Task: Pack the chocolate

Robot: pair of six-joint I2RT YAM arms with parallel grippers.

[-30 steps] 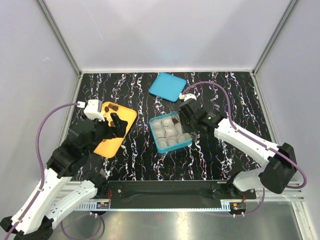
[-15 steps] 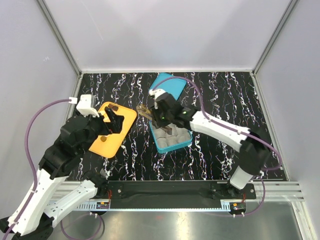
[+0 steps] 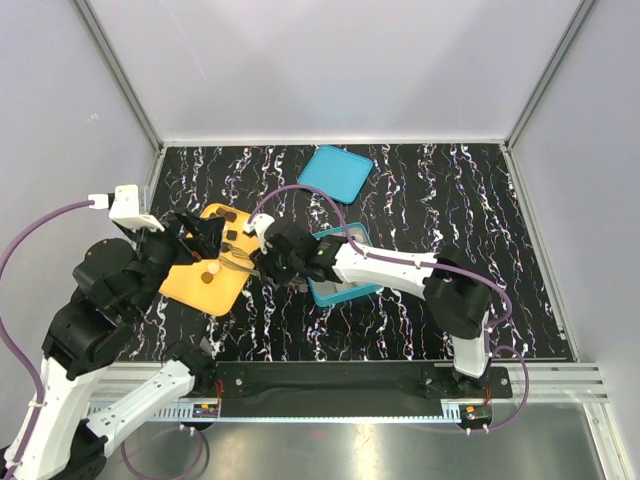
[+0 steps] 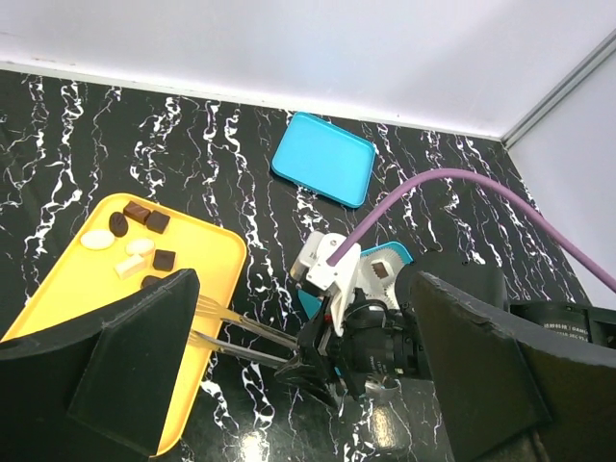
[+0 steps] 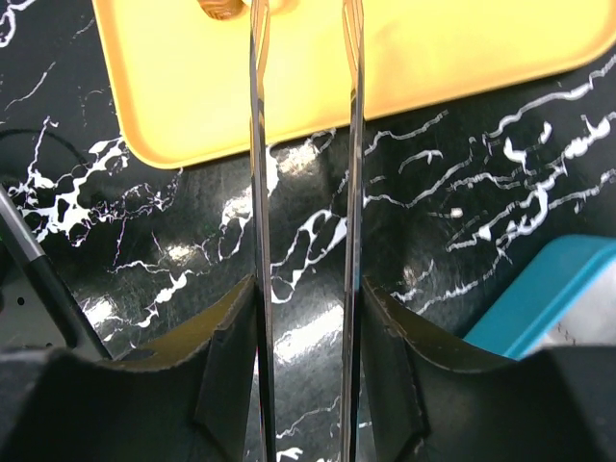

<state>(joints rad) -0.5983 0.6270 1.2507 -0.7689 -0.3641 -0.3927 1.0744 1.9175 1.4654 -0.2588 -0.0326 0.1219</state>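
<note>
Several chocolate pieces (image 4: 140, 246) lie on the yellow tray (image 4: 217, 279); right fingers (image 5: 226, 371), clamping parted, empty tweezers (image 5: 258, 192), have swung here from the teal box (image 3: 350, 293) for another. Left fingers (image 4: 135, 375) gape, empty.

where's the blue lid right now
In the top view the blue lid lies flat at the far middle of the table, beyond the blue tin and right of the yellow tray, touching neither.
</note>
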